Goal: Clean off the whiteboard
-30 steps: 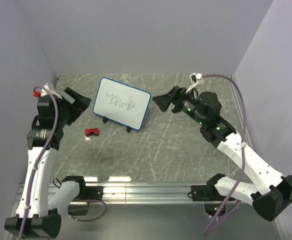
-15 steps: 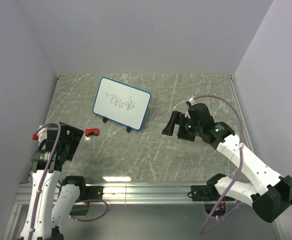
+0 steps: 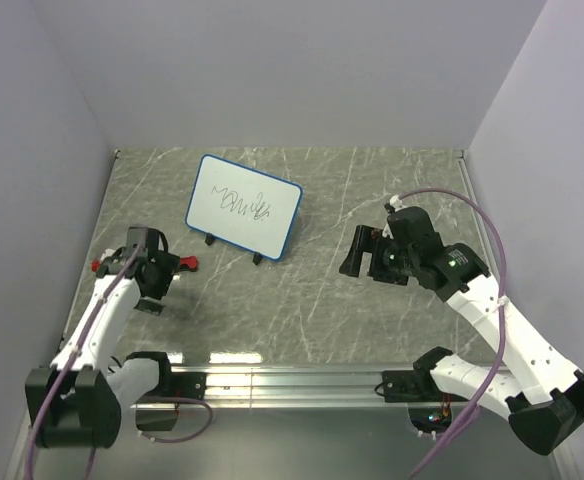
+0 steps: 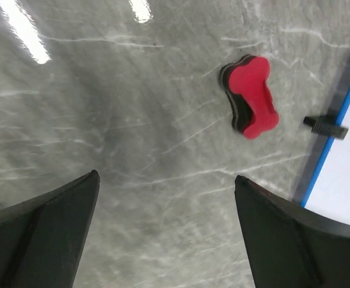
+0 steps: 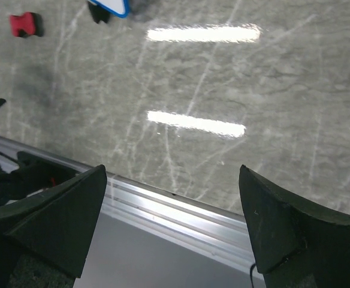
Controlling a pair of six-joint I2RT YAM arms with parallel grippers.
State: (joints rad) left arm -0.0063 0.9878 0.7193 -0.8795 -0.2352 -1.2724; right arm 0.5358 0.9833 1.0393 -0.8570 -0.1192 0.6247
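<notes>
At far left, the left gripper [image 4: 166, 180] hangs low over the table, its fingers spread wide and empty, near a red-and-black eraser [image 4: 254, 96]. Beyond it, left of centre, the whiteboard [image 3: 244, 205] stands on small black feet. Its long axis slants from rear left to near right, with the scribbled face upward. At right, the right gripper [image 5: 172, 170] is also wide open, holding nothing. The tabletop [image 3: 392, 190] is grey and marbled, and the walls [image 3: 272, 70] are pale lilac.

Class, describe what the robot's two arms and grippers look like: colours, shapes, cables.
The left arm and right arm have white links with black joints. A purple cable runs along each. The left gripper and right gripper have black, wedge-shaped fingers.
</notes>
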